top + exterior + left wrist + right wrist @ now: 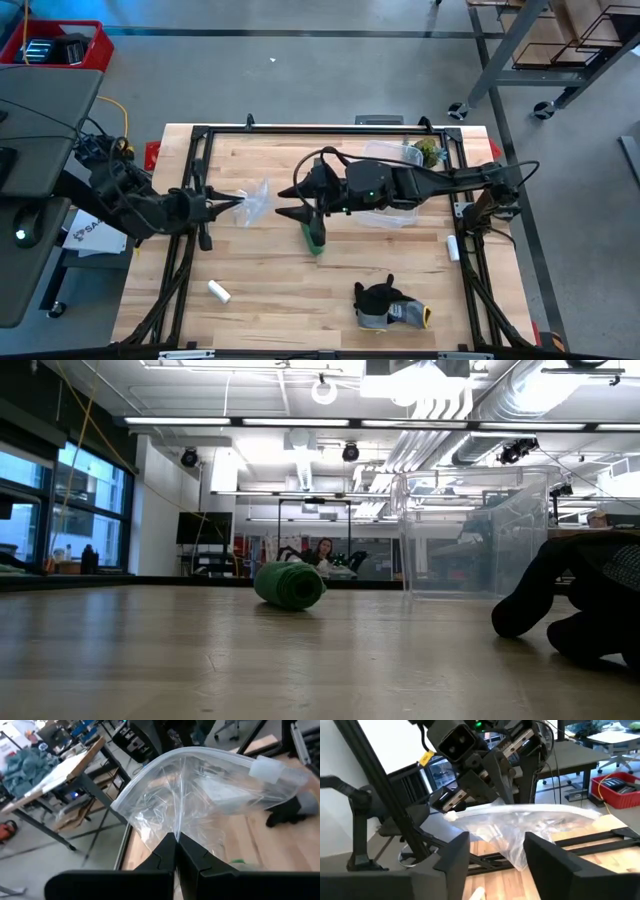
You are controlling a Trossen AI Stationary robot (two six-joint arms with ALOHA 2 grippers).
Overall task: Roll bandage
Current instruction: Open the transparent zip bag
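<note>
Currently: bandage rolled, lying loose on table just below right claw, fingers apart, nothing held. Left claw pinched shut on clear plastic bag, off to the side.

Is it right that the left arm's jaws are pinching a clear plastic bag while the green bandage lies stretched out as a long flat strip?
Not quite. The bandage is a compact roll, not a flat strip; the low view shows it plainly. The rest holds: the left gripper has its jaws shut on the bag.
</note>
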